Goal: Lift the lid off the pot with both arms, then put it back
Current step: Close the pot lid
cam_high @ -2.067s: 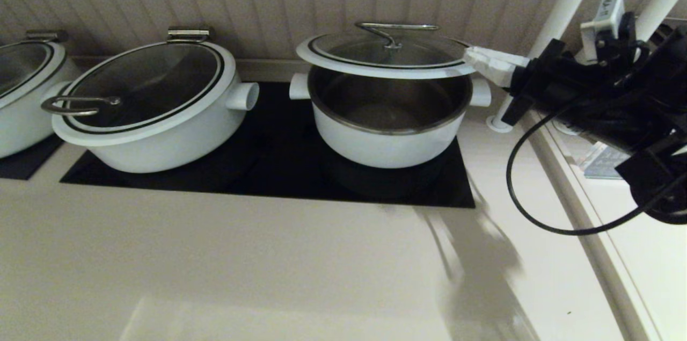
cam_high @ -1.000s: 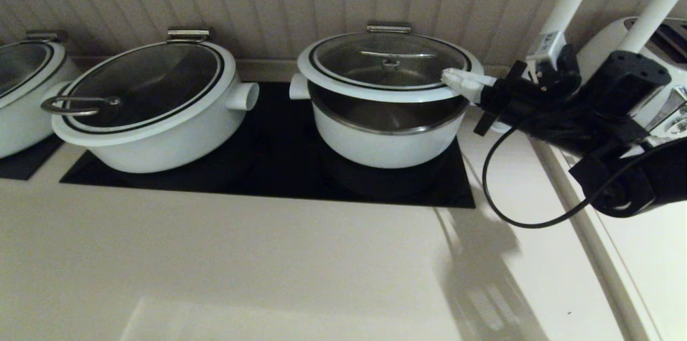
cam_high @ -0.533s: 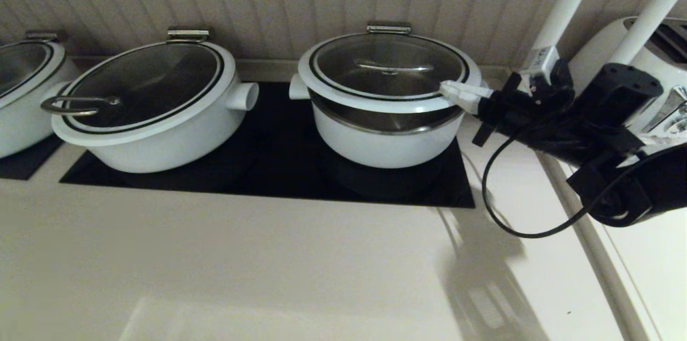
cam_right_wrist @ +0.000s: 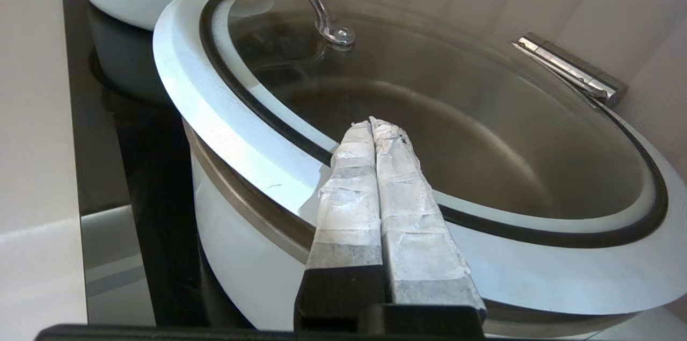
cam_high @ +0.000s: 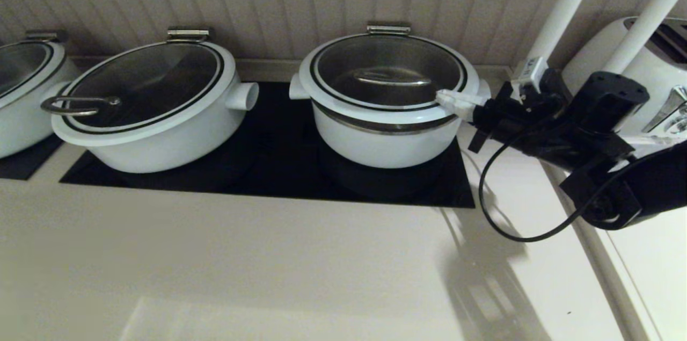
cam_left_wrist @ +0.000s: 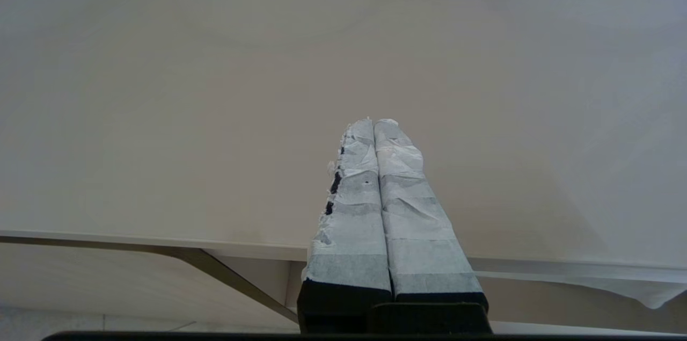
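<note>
Since two seconds ago, I've lowered the lid point(cam_high: 387, 73) nearly onto the pot point(cam_high: 384, 142); my right gripper point(cam_high: 448, 98), fingers pressed together, rests on its rim. My left gripper point(cam_left_wrist: 374, 123) hangs clenched over the surface point(cam_left_wrist: 188, 88). Sliding out carelessly could drag the lid askew.

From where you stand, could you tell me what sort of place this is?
Most likely a kitchen counter: white lidded pots sit on a black cooktop set into a pale worktop, with what looks like a toaster at the right.
</note>
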Tool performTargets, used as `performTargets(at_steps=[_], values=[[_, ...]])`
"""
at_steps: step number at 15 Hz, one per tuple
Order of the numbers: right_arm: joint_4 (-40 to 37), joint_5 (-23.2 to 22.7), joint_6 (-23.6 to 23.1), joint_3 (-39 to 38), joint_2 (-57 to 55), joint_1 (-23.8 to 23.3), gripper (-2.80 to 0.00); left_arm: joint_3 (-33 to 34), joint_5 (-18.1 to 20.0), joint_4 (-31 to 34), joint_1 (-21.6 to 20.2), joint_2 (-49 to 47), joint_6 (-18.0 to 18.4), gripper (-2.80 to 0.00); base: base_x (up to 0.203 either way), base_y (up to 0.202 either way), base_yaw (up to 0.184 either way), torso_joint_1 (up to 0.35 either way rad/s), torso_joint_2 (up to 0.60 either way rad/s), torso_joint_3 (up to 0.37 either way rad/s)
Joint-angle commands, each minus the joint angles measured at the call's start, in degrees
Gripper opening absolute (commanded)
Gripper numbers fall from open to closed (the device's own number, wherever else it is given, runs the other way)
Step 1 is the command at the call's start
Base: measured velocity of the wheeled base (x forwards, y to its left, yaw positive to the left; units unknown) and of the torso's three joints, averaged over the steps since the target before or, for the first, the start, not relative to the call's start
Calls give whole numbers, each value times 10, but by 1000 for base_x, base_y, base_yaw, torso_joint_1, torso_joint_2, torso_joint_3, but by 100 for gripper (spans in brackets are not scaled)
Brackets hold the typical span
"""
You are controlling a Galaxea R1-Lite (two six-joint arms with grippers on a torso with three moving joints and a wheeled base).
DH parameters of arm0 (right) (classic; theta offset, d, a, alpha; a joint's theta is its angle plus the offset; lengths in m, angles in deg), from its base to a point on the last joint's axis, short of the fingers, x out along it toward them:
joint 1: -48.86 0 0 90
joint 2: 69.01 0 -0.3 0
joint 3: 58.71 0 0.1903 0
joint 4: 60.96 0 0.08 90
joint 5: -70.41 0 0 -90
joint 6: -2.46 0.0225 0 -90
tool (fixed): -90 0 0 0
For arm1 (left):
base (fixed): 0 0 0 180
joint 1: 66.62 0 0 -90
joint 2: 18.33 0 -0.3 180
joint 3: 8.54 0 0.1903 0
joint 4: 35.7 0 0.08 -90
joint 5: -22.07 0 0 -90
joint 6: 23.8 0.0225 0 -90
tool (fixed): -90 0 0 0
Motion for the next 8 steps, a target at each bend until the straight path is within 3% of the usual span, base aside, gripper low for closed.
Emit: performTargets(at_steps=[1,8], values=[[8,-3,-1,-1,-8,0,-280,0,0,-1,0,0,0,-280,0,0,0,0,0,0],[14,-3,-1,-4,-25,0,-280,0,0,-1,0,0,0,-280,0,0,0,0,0,0]])
